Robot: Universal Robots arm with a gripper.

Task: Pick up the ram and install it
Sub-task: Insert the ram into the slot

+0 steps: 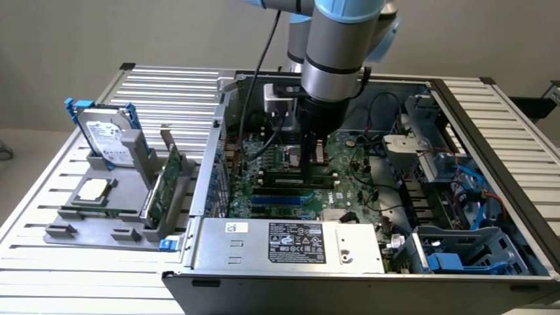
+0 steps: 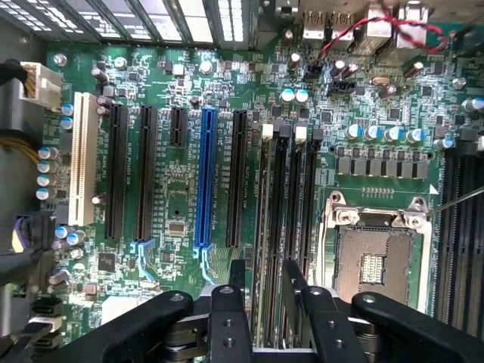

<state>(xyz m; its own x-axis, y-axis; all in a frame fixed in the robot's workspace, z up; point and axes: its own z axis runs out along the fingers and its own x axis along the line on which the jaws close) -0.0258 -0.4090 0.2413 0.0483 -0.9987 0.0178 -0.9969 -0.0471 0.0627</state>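
Q. Slatted metal desk [image 1: 166, 85], seen from beside it: what stands on it?

A. An open computer case [image 1: 262, 275], motherboard [image 1: 350, 190] facing up. Toward the exterior view's left sits a grey holder [image 1: 96, 216] carrying an upright hard drive [image 1: 109, 138] and a green card [image 1: 162, 190] on edge.

Q. Where is the arm [image 1: 337, 59]?

A. It reaches straight down into the case. Its gripper [image 1: 313, 154] hangs just above the board, near the middle.

Q. And the ram [image 1: 289, 176]?

A. It stands on edge in a memory slot on the motherboard, directly beneath the gripper. In the wrist view the ram [image 2: 262, 227] shows edge-on as a thin strip, running between the blue slot [image 2: 206, 178] and the empty processor socket [image 2: 374, 257].

Q. How is the gripper [image 2: 265, 266] set?

A. Its two black fingers [image 2: 229, 310] are spread, one on each side of the ram. A gap shows on both sides, so nothing is clamped.
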